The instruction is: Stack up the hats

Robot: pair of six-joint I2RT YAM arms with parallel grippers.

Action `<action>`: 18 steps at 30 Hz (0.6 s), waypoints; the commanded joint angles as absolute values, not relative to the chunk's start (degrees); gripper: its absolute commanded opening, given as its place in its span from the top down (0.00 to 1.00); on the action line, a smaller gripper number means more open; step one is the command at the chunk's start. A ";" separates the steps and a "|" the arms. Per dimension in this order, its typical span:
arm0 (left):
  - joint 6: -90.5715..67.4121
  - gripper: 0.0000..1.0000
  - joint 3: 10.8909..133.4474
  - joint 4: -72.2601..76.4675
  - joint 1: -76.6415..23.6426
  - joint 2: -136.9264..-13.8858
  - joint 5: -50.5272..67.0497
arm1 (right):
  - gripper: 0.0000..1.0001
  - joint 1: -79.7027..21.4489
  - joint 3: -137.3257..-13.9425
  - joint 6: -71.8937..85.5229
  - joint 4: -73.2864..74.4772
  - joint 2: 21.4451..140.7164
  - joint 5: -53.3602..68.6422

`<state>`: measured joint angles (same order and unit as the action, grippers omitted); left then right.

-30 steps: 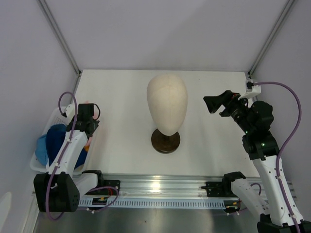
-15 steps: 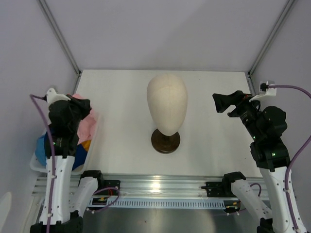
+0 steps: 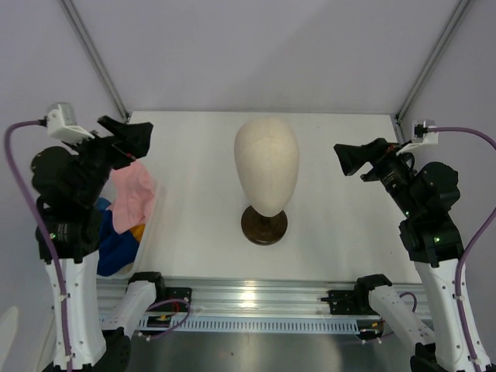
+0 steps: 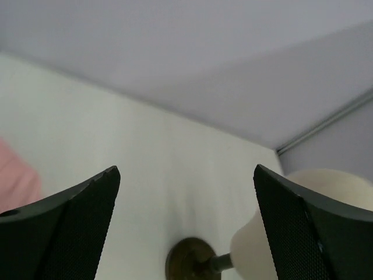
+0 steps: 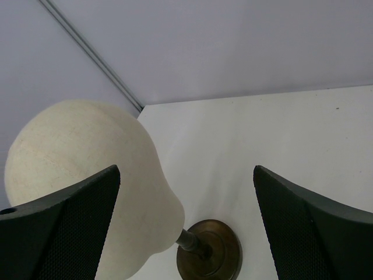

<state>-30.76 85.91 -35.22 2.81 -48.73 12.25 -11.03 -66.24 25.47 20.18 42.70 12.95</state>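
A pink hat [image 3: 130, 198] lies crumpled over the right side of the white bin [image 3: 144, 245] at the table's left edge, and its edge shows at the left of the left wrist view [image 4: 14, 182]. Under it are a blue hat [image 3: 116, 246] and a sliver of a yellow-orange hat [image 3: 139, 231]. My left gripper [image 3: 129, 139] is raised above the pink hat, open, with nothing between its fingers [image 4: 186, 224]. On the right, my other gripper [image 3: 349, 159] hovers open and empty [image 5: 186, 224], pointing toward the mannequin head.
A cream mannequin head [image 3: 266, 164] on a dark round base [image 3: 263, 225] stands mid-table, seen also in the left wrist view [image 4: 326, 192] and right wrist view [image 5: 76, 169]. Grey walls enclose the table. My left arm hides most of the bin.
My left gripper rose from the bin with the pink hat, then opened and let it go; the hat now lies over the bin's right side. The right gripper shifted slightly.
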 commanded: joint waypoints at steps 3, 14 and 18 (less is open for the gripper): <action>-32.16 0.00 67.63 -44.03 3.08 -50.53 -3.76 | 0.01 -10.99 -66.18 25.67 18.81 42.71 13.44; -38.66 0.01 58.19 -46.66 -5.97 -60.90 -31.97 | 0.00 -11.07 -66.71 23.56 22.23 44.82 12.92; -40.52 0.13 58.18 -46.77 -5.98 -65.91 -32.53 | 0.01 -11.16 -66.53 22.59 22.67 44.56 11.78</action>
<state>-37.65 57.87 -46.33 -5.67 -63.86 -25.87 -11.03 -65.69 24.27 22.79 45.17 12.71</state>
